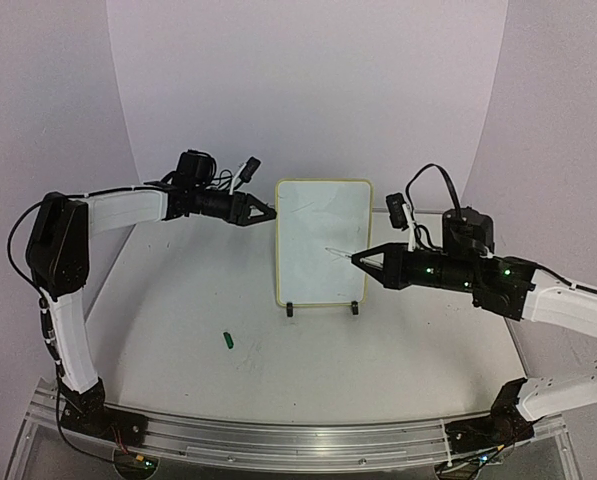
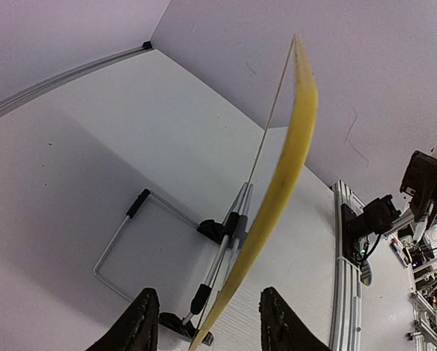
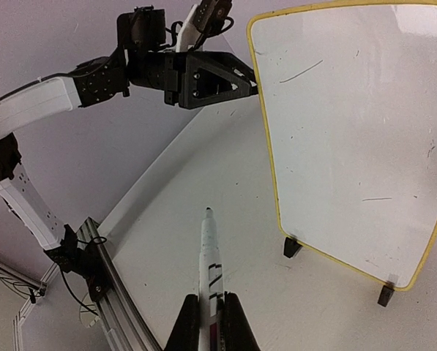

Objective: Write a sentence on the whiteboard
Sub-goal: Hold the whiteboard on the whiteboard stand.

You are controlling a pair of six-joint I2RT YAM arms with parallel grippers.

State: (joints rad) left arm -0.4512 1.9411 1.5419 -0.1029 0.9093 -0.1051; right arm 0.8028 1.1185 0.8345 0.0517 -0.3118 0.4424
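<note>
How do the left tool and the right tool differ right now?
The left tool is open, fingers either side of the yellow frame of the whiteboard; the right tool is shut on a white marker. The left tool sits at the board's upper left edge; the right tool hangs before its lower right part. Both point in toward the board.

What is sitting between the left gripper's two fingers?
The whiteboard's yellow-framed edge, seen edge-on in the left wrist view; both fingers stand clear of it.
</note>
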